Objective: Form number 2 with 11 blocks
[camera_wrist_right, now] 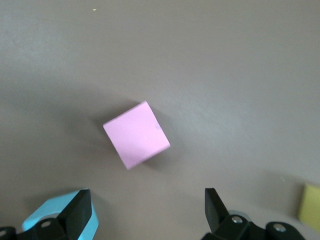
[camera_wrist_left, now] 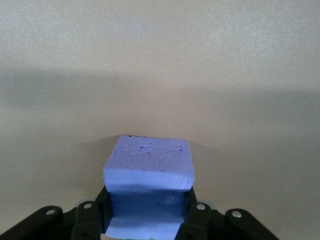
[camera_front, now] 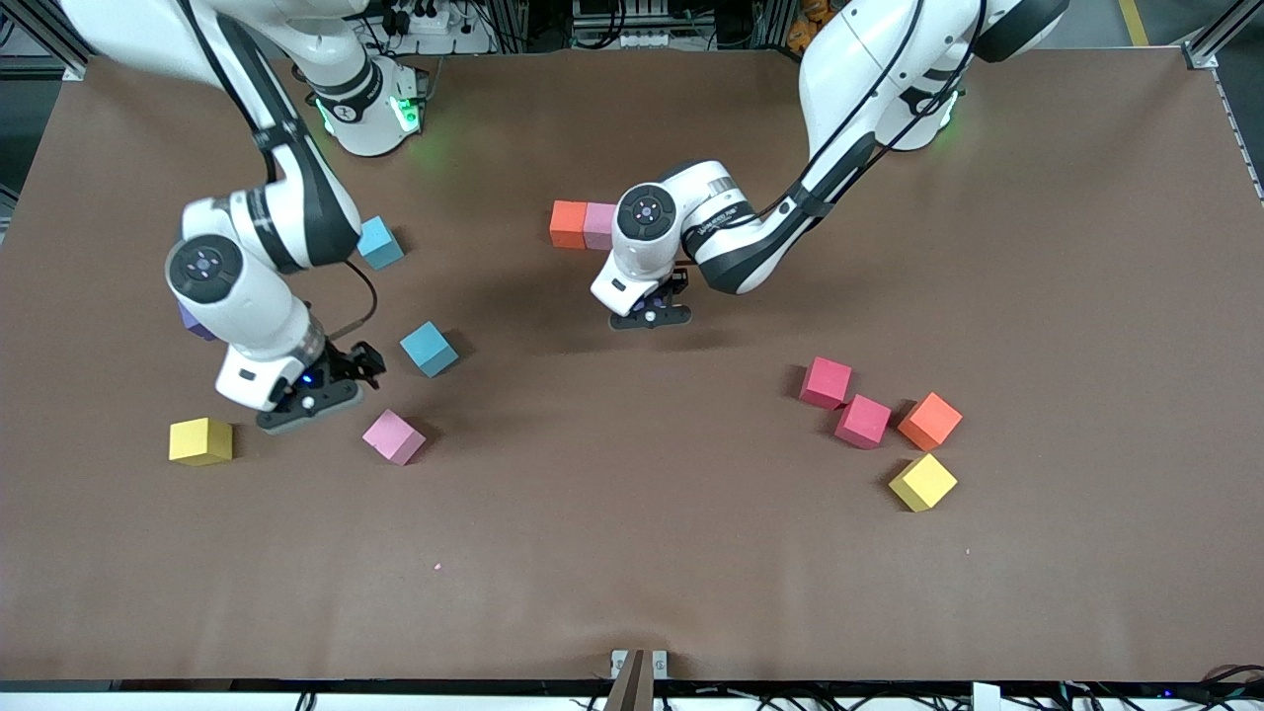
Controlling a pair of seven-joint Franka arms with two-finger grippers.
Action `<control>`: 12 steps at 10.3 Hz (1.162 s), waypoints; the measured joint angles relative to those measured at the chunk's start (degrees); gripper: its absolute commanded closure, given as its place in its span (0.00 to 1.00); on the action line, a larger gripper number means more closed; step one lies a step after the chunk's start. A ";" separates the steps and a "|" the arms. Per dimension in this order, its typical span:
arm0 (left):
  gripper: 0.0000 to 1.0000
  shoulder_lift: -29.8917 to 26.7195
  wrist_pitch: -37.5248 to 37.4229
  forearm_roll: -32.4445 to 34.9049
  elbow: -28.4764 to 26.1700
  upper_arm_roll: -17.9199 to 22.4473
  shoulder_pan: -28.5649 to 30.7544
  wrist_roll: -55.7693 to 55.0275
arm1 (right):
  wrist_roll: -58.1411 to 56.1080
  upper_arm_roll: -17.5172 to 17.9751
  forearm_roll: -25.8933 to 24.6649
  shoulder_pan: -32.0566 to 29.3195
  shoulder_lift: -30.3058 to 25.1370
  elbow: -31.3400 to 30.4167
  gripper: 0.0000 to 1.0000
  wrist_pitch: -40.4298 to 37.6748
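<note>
Purple block [camera_wrist_left: 148, 172], clamped in the left gripper [camera_front: 650, 314] over the tabletop [camera_front: 632, 553] near the orange-pink pair [camera_front: 585, 224], wants square, flush placement, while the right gripper [camera_front: 311, 400] moves open near the pink block [camera_wrist_right: 136, 134].

Eleven foam blocks are spread out. An orange block [camera_front: 568, 223] is touching a pink block [camera_front: 598, 225]; a purple block [camera_wrist_left: 148, 172] is gripped just beside them.
</note>
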 measured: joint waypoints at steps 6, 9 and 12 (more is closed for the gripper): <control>0.76 -0.02 -0.02 0.00 0.37 0.60 -1.26 -0.96 | -13.29 -0.01 0.01 0.04 8.30 4.85 0.00 2.47; 0.75 -0.01 0.00 0.00 0.40 0.66 -1.69 -0.98 | -16.41 -0.84 0.01 1.60 11.27 7.38 0.00 2.49; 0.70 -0.01 0.04 0.00 0.42 0.72 -1.81 -1.38 | -16.73 -1.54 0.03 2.07 14.75 8.06 0.00 5.97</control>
